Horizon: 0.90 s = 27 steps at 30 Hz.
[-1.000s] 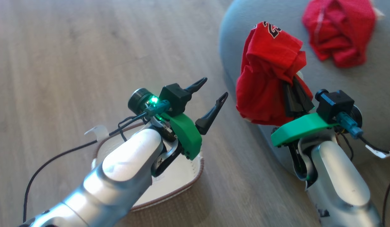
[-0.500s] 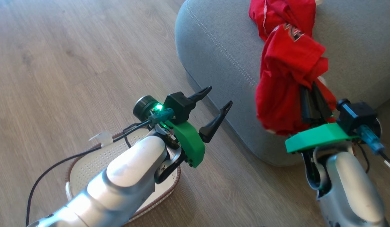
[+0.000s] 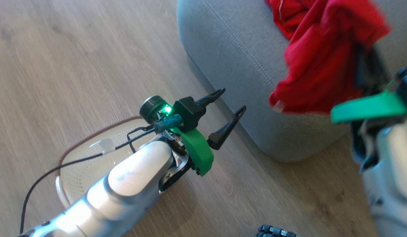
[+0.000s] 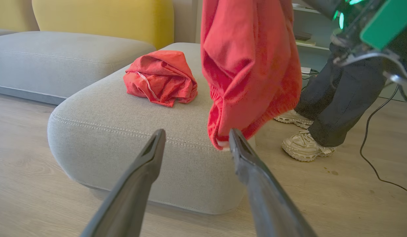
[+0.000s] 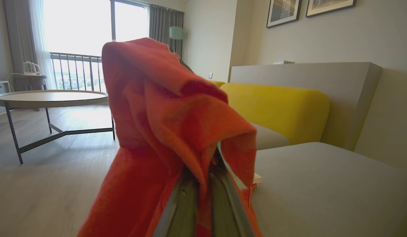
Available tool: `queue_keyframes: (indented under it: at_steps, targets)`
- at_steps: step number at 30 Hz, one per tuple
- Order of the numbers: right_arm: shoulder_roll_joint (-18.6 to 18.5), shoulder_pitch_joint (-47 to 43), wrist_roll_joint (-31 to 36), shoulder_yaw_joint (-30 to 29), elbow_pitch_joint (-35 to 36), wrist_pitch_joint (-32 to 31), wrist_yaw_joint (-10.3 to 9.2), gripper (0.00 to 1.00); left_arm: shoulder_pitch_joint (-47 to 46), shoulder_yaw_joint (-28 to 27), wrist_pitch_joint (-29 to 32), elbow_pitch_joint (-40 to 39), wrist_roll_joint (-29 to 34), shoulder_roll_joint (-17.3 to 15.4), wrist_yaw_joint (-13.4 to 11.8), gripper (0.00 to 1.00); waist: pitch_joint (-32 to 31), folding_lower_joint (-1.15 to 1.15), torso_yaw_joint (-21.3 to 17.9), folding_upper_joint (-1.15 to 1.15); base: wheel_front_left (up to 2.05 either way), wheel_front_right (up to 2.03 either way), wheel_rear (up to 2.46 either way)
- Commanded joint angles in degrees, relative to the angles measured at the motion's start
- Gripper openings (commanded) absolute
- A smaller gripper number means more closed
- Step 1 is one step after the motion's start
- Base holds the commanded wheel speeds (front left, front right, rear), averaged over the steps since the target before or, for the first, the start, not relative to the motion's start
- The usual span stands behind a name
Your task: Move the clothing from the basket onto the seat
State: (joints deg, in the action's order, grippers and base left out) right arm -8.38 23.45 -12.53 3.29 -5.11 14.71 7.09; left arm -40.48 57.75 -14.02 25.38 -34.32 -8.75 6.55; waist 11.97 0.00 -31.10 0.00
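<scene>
- right fingers (image 5: 231, 207) pinched shut on a red garment (image 3: 322, 62); the cloth drapes over their tips and hangs at the near edge of the seat (image 3: 223, 49)
- left fingers (image 4: 142, 171) spread wide, holding nothing, left of that garment and apart from it
- second red garment (image 4: 160, 79) bunched on the seat, farther back
- basket (image 3: 85, 164) on the floor, left of the seat

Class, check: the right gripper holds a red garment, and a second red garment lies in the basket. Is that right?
No. The second garment lies on the seat, not in the basket; the left wrist view shows it. The right gripper does hold a red garment.
</scene>
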Motion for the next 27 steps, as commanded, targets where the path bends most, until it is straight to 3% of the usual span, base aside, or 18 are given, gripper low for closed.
queue_keyframes:
  at_steps: [1, 16, 27]
  targets:
    - [-2.13, 4.36, 0.62, -0.42, 1.32, 0.29, 0.40, 0.00, -3.19, -1.31, -0.11, -2.40, 0.50, -1.15, 0.05, 1.00, 1.75, 0.00, 0.77, 0.00, 0.00, 0.00, 0.00]
    - [-18.25, 24.89, 5.60, -4.29, -7.81, 0.29, 0.40, 0.00, -6.62, 0.39, 3.97, -11.07, 2.61, -5.05, 0.02, 1.00, 13.96, 0.00, 5.75, 0.00, 0.00, 0.00, 0.00]
    - [-26.28, 35.54, 10.26, -12.18, -17.01, -3.41, 0.40, 0.00, -9.42, 1.01, 5.90, -16.97, 4.22, -6.84, -0.08, 1.00, 21.40, 0.00, 8.52, 0.00, 0.00, 0.00, 0.00]
